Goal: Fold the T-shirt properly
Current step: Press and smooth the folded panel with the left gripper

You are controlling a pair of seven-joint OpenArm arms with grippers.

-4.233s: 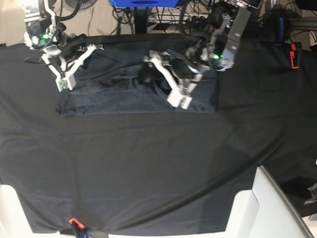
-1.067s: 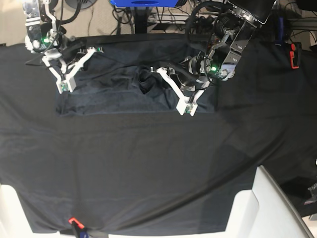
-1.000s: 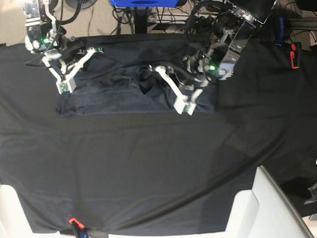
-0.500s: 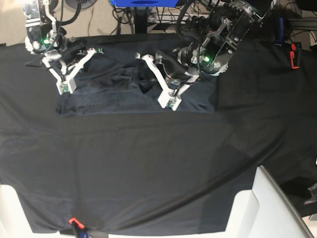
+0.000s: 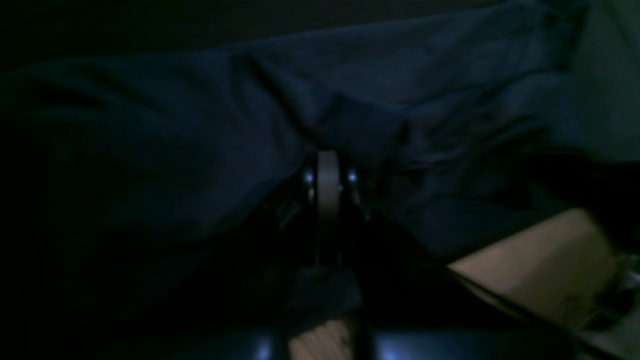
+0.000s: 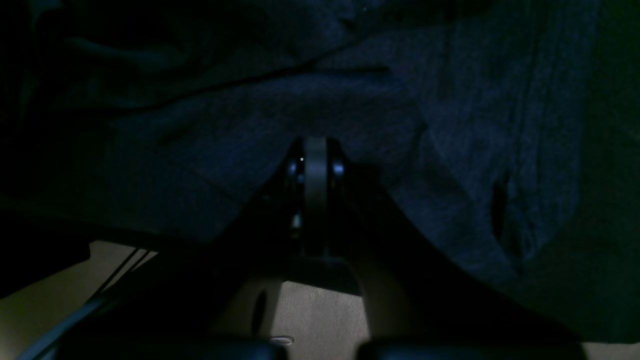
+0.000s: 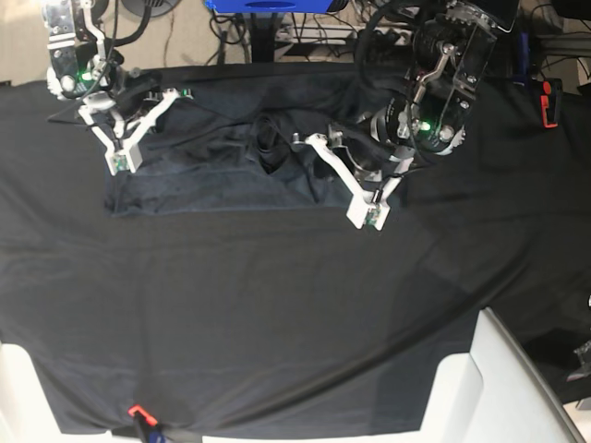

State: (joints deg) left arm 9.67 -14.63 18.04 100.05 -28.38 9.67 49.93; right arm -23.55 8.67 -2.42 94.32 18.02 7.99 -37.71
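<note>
The T-shirt [image 7: 217, 171] lies bunched at the far side of the bench [image 7: 277, 314], on the black covering cloth [image 7: 231, 305], with a straight near edge and a rumpled dark fold near its middle.

The right tool [image 7: 118, 161] sits over the shirt's corner on the left of the base view. In its wrist view the right tool [image 6: 315, 150] has its jaws together, with dark navy fabric lying fairly smooth at the tips; whether fabric is actually pinched between them cannot be told in the dim picture.

The left tool [image 7: 367, 214] hangs at the shirt's other end, near its near edge. In its wrist view the left tool [image 5: 327, 162] also has its jaws together, with folds of the shirt gathered against the tips; a grip on the cloth cannot be confirmed.

Around the work: a white panel [image 7: 503, 388] juts over the near right corner of the bench, a red clamp [image 7: 550, 101] stands at the far right edge, and a small red clip [image 7: 138, 413] sits at the near edge. A blue object [image 7: 268, 5] and tangled cables [image 7: 314, 37] lie beyond the far edge. The left arm's body [image 7: 434, 101] looms above the shirt's right end, hiding part of it from the base view.
</note>
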